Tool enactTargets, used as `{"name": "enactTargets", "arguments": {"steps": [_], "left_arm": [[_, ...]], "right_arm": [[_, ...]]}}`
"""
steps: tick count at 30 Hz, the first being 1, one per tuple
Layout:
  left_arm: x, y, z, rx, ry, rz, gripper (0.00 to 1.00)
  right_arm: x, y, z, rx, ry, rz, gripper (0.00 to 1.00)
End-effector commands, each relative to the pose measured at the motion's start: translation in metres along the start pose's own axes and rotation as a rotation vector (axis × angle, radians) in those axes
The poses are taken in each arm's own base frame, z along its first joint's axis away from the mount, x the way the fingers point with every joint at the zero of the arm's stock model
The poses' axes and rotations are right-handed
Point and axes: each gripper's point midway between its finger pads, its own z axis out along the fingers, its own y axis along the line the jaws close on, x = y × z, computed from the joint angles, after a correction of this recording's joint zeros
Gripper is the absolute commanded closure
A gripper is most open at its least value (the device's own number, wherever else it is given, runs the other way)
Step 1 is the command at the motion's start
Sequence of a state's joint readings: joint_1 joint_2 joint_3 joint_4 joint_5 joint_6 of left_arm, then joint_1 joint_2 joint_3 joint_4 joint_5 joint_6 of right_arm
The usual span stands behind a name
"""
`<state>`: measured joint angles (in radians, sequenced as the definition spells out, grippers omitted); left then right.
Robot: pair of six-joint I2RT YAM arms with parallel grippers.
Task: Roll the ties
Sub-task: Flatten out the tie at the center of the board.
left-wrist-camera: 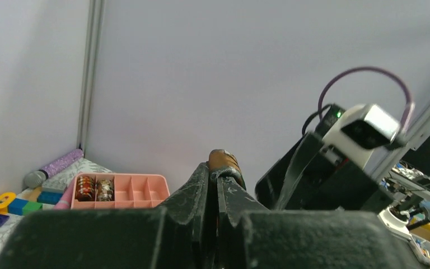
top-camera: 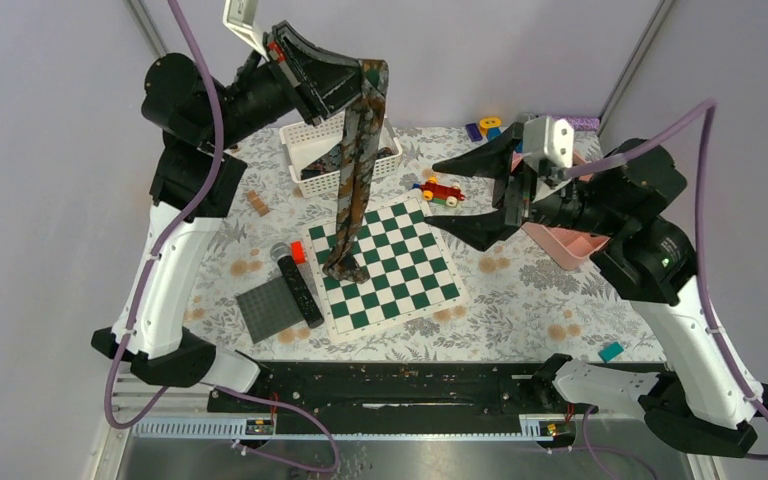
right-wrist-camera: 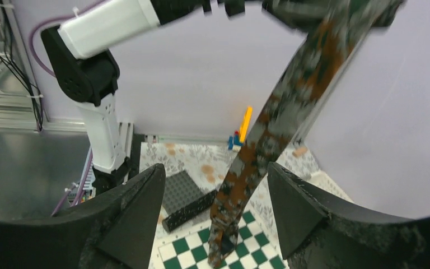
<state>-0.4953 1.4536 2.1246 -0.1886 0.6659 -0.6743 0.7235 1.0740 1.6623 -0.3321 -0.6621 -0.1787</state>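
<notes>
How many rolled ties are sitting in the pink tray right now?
2. In the left wrist view, one rolled tie sits in the pink tray's left end compartment, another in the next one. Parts of the tray are out of sight, so more are possible.

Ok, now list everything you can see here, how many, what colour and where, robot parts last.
tie: one, brown-rust speckled, hanging from the left gripper down to the chessboard
chessboard: one, green and white, table centre
basket: one, white, behind the chessboard
baseplate: one, grey, left of the chessboard
toy car: one, red, right of the basket
tray: one, pink, right side, two brownish coils inside
small block: one, teal, near right edge
left gripper: one, black, raised, shut on the tie
right gripper: one, black, open, right of the tie
</notes>
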Motion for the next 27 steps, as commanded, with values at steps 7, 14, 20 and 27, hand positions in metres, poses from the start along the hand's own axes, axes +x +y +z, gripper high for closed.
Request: {"name": "enactTargets", "arguments": {"steps": [7, 14, 20, 27], "left_arm": [[-0.002, -0.045, -0.028, 0.157, -0.064, 0.097, 1.00], [0.006, -0.052, -0.031, 0.198, -0.045, 0.096, 1.00], [0.009, -0.050, -0.032, 0.192, -0.041, 0.088, 1.00], [0.010, -0.050, -0.031, 0.201, -0.043, 0.078, 1.00]], "right_arm": [[-0.053, -0.018, 0.013, -0.025, -0.118, -0.045, 0.37], [-0.054, -0.027, 0.036, -0.076, -0.152, -0.012, 0.44], [-0.049, -0.025, 0.051, -0.151, -0.174, 0.040, 0.47], [-0.043, -0.024, 0.059, -0.195, -0.180, 0.069, 0.47]]}}
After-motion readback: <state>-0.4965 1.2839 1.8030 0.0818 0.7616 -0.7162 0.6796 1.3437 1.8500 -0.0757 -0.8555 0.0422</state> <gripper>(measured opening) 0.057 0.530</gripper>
